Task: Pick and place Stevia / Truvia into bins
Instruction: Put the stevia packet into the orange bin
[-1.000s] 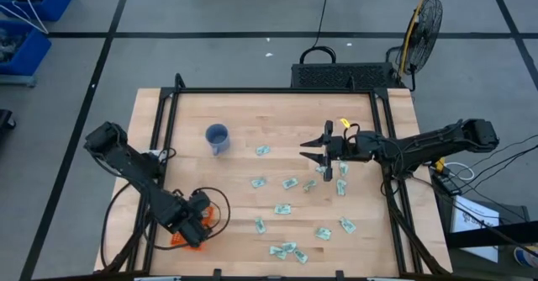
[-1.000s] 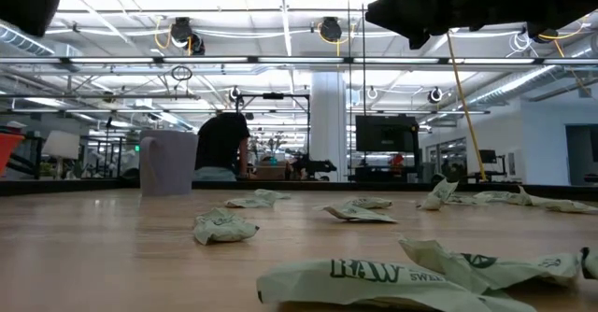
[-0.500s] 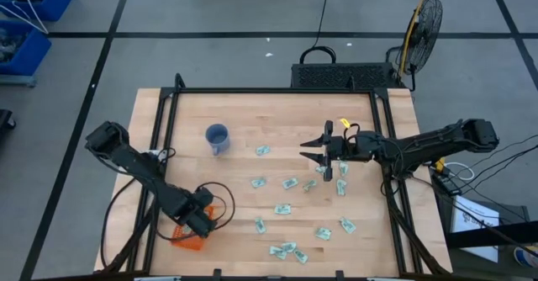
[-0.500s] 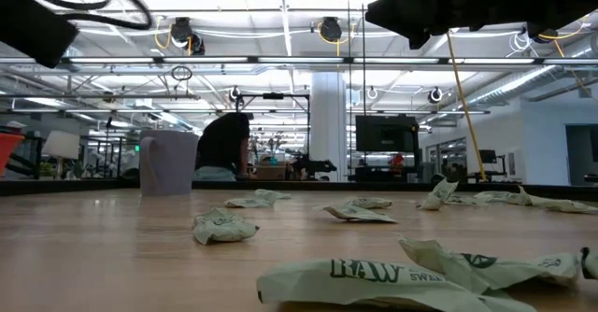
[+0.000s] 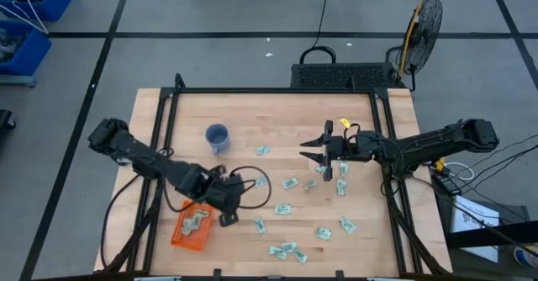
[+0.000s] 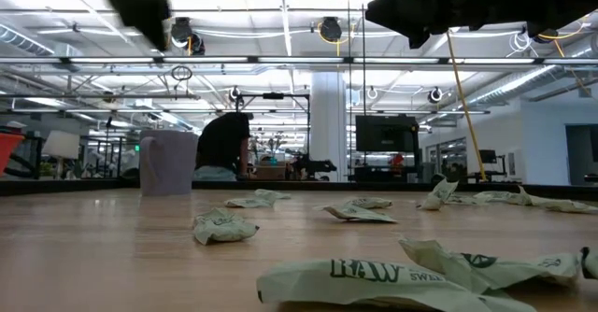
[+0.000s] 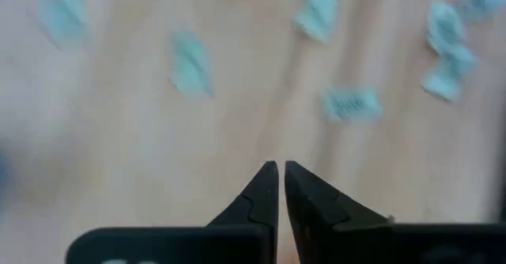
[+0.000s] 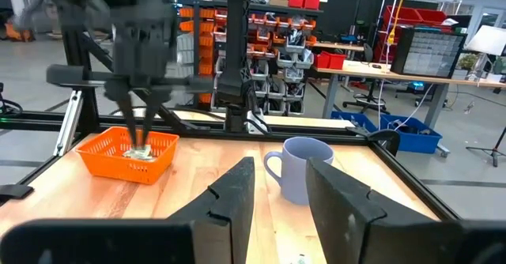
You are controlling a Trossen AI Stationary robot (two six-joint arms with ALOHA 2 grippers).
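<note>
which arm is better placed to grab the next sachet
Probably the left. The left gripper, shut and empty, hangs just beside the orange basket, with a sachet close by. The right gripper is open but waits farther from the basket.

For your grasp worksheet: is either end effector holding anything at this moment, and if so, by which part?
Nothing is held. The left end effector is shut and empty above loose Stevia sachets, beside the orange basket. The right end effector hangs open and empty over the table.

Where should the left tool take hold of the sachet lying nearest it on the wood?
The left tool, its fingers nearly shut, is above the table beside the orange basket. The nearest sachet lies flat, so probably come straight down and pinch across its narrow width, mid-length.
</note>
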